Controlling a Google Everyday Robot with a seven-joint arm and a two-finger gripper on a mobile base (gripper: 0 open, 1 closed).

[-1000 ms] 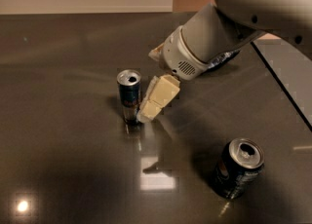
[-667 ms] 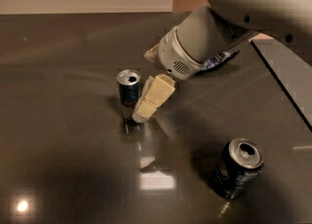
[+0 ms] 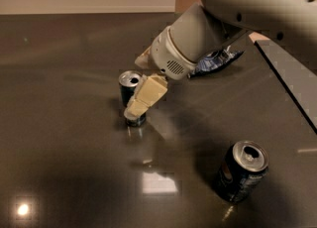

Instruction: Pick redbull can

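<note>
Since a second ago the gripper (image 3: 136,89) has slid left across the frame, so its near cream finger (image 3: 146,94), which stood just beside the redbull can (image 3: 128,89), now overlaps the can's right side and lower body. The wider dark blue can (image 3: 241,171) at lower right has kept its place. The redbull can is slim and upright, left of centre, with a round silver top and a dark blue wall. The blocky near finger is matte plastic, and a second cream finger (image 3: 142,59) shows behind the can, well apart from the first, so we read the jaws as spread, with the can between them and unclamped. The white, smooth, rounded arm (image 3: 237,9) hides most of a crumpled blue-white wrapper (image 3: 220,58). The table (image 3: 59,138) is dark and glossy and mirrors lamps. We cannot tell whether the near finger touches the can.
</note>
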